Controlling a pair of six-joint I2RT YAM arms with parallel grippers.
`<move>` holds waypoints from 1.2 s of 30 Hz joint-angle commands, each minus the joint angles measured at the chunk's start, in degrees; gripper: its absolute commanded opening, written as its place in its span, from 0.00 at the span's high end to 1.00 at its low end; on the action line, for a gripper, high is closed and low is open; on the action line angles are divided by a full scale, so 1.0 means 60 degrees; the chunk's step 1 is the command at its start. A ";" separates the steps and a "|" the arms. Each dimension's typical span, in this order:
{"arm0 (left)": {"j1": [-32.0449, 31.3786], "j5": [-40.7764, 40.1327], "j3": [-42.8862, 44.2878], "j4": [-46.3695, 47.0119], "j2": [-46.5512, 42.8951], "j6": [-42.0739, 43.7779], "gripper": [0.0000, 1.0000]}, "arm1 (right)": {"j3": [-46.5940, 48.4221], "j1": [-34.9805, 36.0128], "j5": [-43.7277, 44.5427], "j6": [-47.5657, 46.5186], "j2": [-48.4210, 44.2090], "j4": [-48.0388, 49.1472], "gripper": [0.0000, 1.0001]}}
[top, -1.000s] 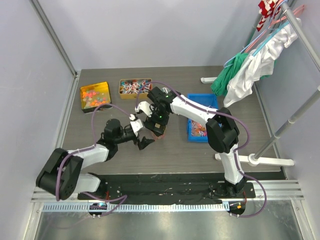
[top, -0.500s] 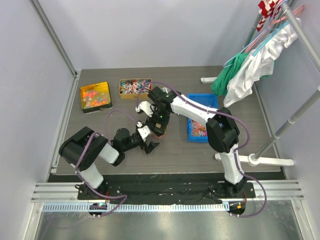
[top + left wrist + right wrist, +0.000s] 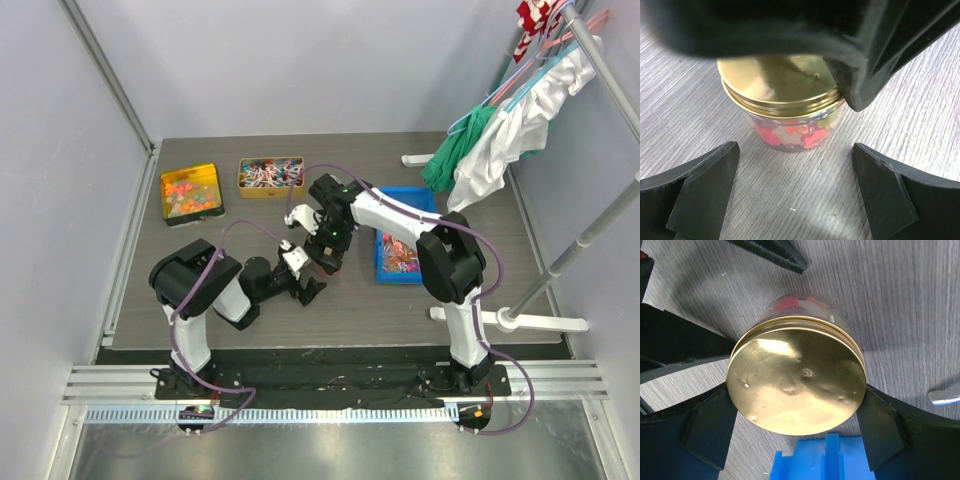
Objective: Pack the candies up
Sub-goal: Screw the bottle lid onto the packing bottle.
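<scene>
Step in hand, my read: seating or tightening the lid [image 3: 797, 382] on the filled jar [image 3: 795, 132].

Right gripper [image 3: 796, 407] sits over the lid from above. Jaws are spread wide, with pads against the rim at 3 and 9 o'clock in its wrist view. That looks like a clamp on the lid.

Left gripper [image 3: 794, 170] is released, jaws fully apart, holding nothing. In its wrist view the jar is at 12 o'clock, just past the fingertips [image 3: 710, 175].

To do it well:
- Left needs to go further toward 12 so the pads bracket the clear wall below the lid skirt, not the metal.
- Close square on the widest part of the jar and hold it against the twist.
- Right should keep the lid flat, because a tilt risks cross-threading.
- The wall looks smooth, so it may slip if the squeeze is light.

Where the candies [image 3: 790, 136] are: red, orange and pale gummies are visible through the jar wall, mid-table [image 3: 380, 300]. More fill two yellow trays [image 3: 190, 192] at 10–11 o'clock from the jar in the top view. The blue bin [image 3: 405, 245] is at 3 o'clock.

Materials:
- Lid: gold metal, glossy, round, lightly dented on top, ridged skirt.
- Jar: short, round and clear; can't tell glass from plastic.
- Gummies: shiny and lumpy.
- Fingers: matte black, wedge-shaped.
- Table: grey wood-grain with a fine linear texture.
</scene>
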 commanded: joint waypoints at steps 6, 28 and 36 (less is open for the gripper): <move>-0.0051 0.0377 0.0282 0.2098 0.0054 -0.0474 0.00 | -0.0140 0.0009 -0.1069 0.0079 -0.0454 -0.0320 0.15; -0.0256 0.1125 0.0428 0.2098 0.0024 -0.0167 0.06 | 0.0285 0.0023 -0.2798 0.0344 -0.0029 -0.0598 0.22; -0.0256 0.1477 0.0458 0.2098 0.0054 -0.0093 0.34 | 0.0343 -0.0021 -0.2988 0.0271 -0.0087 -0.0583 0.21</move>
